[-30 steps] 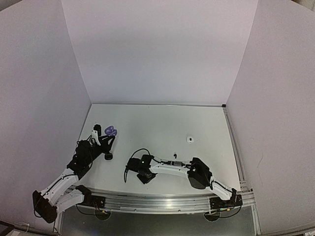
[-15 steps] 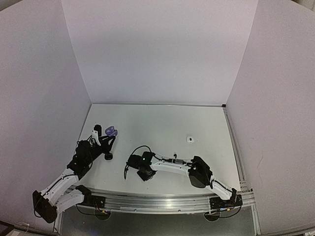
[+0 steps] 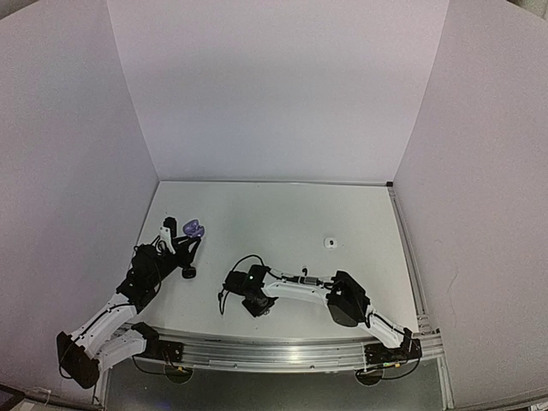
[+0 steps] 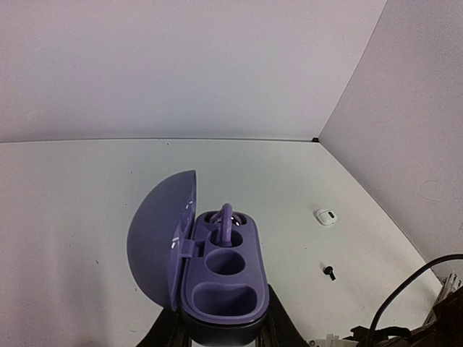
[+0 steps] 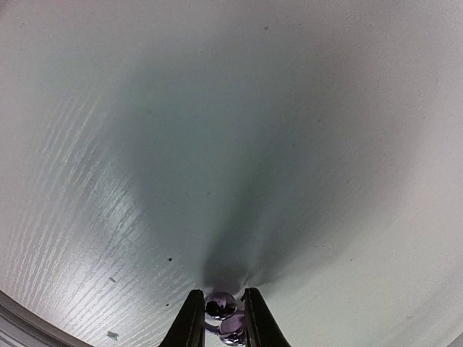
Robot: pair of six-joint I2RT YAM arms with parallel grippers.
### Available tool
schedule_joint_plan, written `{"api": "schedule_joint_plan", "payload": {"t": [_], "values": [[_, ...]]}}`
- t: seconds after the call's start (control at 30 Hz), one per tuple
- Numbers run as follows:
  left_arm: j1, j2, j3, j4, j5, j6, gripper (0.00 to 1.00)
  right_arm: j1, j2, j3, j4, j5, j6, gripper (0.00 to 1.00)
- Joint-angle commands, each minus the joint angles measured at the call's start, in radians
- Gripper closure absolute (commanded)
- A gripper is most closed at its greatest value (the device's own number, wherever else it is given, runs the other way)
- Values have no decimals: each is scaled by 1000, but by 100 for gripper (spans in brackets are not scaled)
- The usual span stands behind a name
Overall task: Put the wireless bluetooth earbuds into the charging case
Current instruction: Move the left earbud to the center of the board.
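Note:
My left gripper (image 4: 221,331) is shut on the base of a purple charging case (image 4: 221,267), also seen as the case (image 3: 192,229) from above. Its lid stands open to the left. One purple earbud (image 4: 225,220) sits in the far socket with its stem up; the nearer sockets are empty. My right gripper (image 5: 221,309) is shut on a glossy purple earbud (image 5: 221,305), fingertips just above the table near its front edge; from above, the right gripper (image 3: 259,306) points down. A white earbud (image 4: 326,217) and a tiny black earbud (image 4: 329,272) lie on the table.
From above, the white earbud (image 3: 330,243) lies right of centre and the black earbud (image 3: 304,271) beside the right arm. The small black piece by the left arm is part of its gripper. White walls close in the table (image 3: 282,214) on three sides.
The right wrist has shifted slightly near the table's front edge, still holding the purple earbud. The left arm and the case have not moved.

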Motion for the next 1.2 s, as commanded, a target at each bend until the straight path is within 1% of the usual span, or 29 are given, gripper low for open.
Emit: {"api": "schedule_joint_plan", "payload": {"t": [0.0,0.2,0.4,0.57,0.67,0.93,1.17], "values": [[5,-9,3,41,3,4,100,-13,-54,-10,-31,-29,-16,82],[5,-8,6,41,5,5,100,-13,-52,-24,-32,-65,-14,82],[5,-5,5,41,12,3,100,-13,-75,6,-42,-90,-17,76],[5,-5,5,44,14,3,100,-25,-107,-61,-47,-143,-56,75],[5,-8,3,42,17,2,100,-46,-116,-84,-49,-172,-86,76],[5,-11,7,31,22,2,100,-85,-116,-47,-56,-259,-236,75],[5,-15,13,19,22,5,100,-95,-57,1,-113,-307,-342,74]]}}
